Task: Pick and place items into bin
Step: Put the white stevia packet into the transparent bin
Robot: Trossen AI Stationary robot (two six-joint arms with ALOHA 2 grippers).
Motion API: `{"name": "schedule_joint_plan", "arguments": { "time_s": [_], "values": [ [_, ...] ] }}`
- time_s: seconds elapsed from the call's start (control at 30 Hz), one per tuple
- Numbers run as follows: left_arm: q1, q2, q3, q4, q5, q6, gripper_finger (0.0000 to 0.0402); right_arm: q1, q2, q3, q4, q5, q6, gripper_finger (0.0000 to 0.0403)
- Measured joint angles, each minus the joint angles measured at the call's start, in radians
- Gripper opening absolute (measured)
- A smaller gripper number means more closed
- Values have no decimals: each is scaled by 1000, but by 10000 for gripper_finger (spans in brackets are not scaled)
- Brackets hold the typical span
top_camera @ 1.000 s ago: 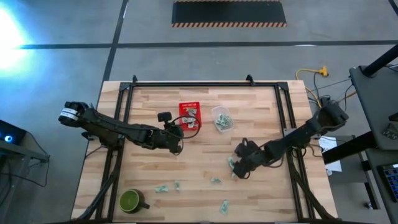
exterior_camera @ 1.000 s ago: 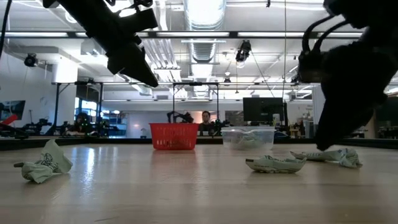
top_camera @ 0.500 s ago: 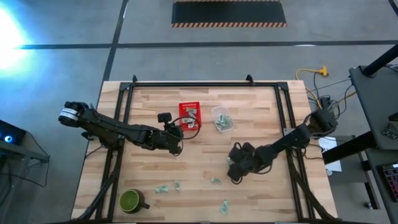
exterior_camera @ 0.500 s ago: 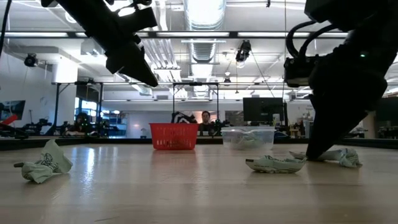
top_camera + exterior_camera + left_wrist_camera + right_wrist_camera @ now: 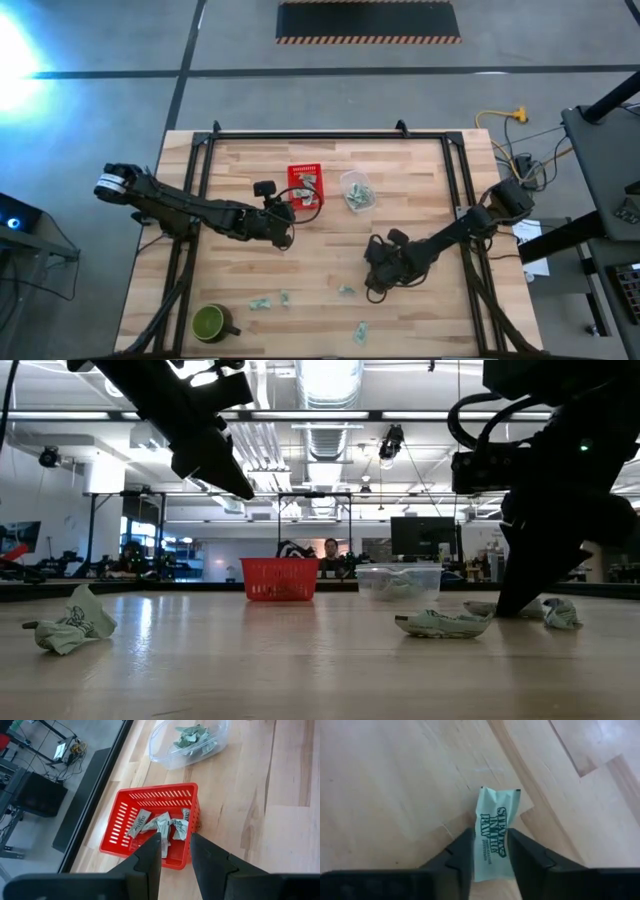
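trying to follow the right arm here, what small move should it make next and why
Probably close the fingers on the packet and lift. The right wrist view shows the pale green packet lying on the wooden table right between the right gripper fingers, which bracket it but look not yet pinched. The red basket, already holding a few packets, is farther back, by the waiting left gripper.

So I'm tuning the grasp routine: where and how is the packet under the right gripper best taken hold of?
Across its narrow width, from straight above. In the right wrist view the packet lies flat on the table, a long thin rectangle running lengthwise between the two fingers of the right gripper. They flank its long edges, so closing there likely pinches it.
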Motion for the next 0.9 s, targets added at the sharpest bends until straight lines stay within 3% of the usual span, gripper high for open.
{"name": "schedule_joint_plan", "arguments": {
  "time_s": [0.27,0.6,0.9],
  "values": [
    [-1,0,0,0,0,0,86,0,-3,-1,-3,16,-43,15],
    [-8,0,0,0,0,0,86,0,-44,31,-7,30,-166,9],
    [-13,0,8,1,0,0,86,-50,-191,39,-32,264,-398,9]
  ]
}}
